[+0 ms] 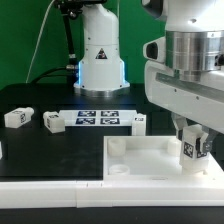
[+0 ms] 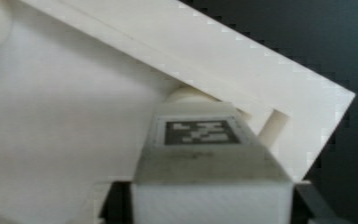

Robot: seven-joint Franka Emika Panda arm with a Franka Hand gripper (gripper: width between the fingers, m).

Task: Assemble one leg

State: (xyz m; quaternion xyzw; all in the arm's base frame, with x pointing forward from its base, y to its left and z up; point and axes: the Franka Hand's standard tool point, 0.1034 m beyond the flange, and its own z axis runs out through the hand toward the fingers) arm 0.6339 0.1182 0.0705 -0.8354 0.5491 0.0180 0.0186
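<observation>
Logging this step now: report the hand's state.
Hand: closed on the small white blocky leg with the black-and-white square tag, over the large white square tray.

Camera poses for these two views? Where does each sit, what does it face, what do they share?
Exterior view: off the arm, low at table height, facing the large white square tray; arm and gripper show.
Wrist view: on the wrist, looking along the fingers onto the tray.
Shared: the small white tagged leg held over the tray.
</observation>
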